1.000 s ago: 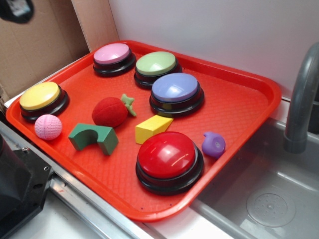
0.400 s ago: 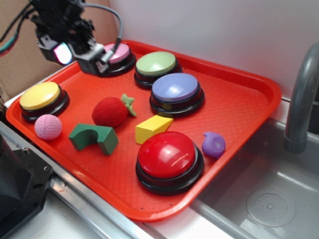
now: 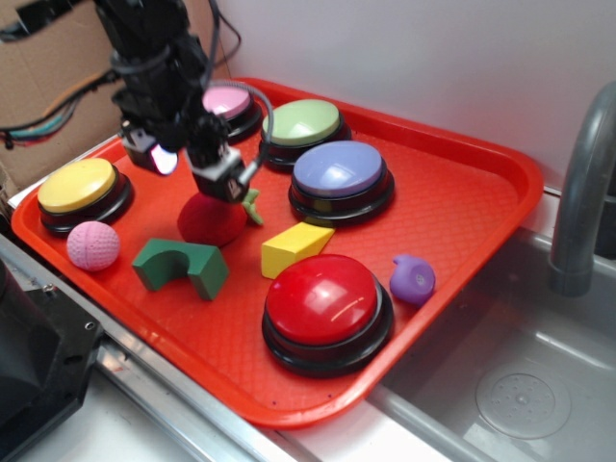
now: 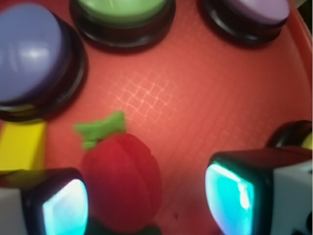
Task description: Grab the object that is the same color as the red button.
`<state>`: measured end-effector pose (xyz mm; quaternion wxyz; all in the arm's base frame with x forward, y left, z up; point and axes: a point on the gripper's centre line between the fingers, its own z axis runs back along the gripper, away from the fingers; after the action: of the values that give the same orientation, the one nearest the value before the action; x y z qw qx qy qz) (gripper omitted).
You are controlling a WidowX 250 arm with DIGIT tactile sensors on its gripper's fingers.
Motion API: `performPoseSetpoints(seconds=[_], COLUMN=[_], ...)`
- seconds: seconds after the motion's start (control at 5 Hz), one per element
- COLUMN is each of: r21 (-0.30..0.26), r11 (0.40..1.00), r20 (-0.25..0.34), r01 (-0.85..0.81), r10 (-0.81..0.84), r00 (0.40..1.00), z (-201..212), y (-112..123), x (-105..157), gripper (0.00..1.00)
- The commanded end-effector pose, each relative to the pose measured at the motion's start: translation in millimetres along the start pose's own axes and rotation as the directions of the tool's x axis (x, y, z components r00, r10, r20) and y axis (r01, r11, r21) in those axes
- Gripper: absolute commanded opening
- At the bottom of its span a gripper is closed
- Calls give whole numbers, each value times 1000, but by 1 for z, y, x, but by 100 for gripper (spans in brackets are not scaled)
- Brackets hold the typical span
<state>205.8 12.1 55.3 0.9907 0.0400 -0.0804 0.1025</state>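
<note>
The object, a matte red strawberry-like toy (image 3: pixel 210 221) with a green stem (image 3: pixel 252 205), lies on the red tray (image 3: pixel 452 192) left of centre. My gripper (image 3: pixel 197 168) hangs just above it, open. In the wrist view the toy (image 4: pixel 122 171) sits between the two glowing fingertips (image 4: pixel 66 208), closer to the left one, with a gap on its right; no contact shows. The red button (image 3: pixel 325 300), a glossy dome on a black base, stands at the tray's front.
Purple-blue (image 3: pixel 339 171), green (image 3: pixel 302 123), pink (image 3: pixel 227 101) and yellow (image 3: pixel 77 186) buttons ring the tray. A pink ball (image 3: pixel 93 244), green arch block (image 3: pixel 181 267), yellow block (image 3: pixel 294 247) and small purple toy (image 3: pixel 413 279) lie around. A sink (image 3: pixel 525 385) and faucet (image 3: pixel 582 192) are at right.
My gripper came in from the upper left, passed over the pink button and dropped down right over the red toy. Nothing on the tray has moved.
</note>
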Motion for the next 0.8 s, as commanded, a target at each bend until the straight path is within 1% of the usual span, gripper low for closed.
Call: performPoseSetpoints(seconds=[0.0, 0.2, 0.4, 0.6], r21=[17, 6, -3, -9], r11=[999, 998, 998, 998], r20=[10, -34, -42, -38], r01=[50, 65, 57, 56], r10=[-50, -65, -57, -56], r00=[999, 997, 997, 998], z=[-18, -30, -37, -36], y=[1, 0, -1, -1], x=[4, 3, -1, -1], gripper=[100, 100, 78, 0])
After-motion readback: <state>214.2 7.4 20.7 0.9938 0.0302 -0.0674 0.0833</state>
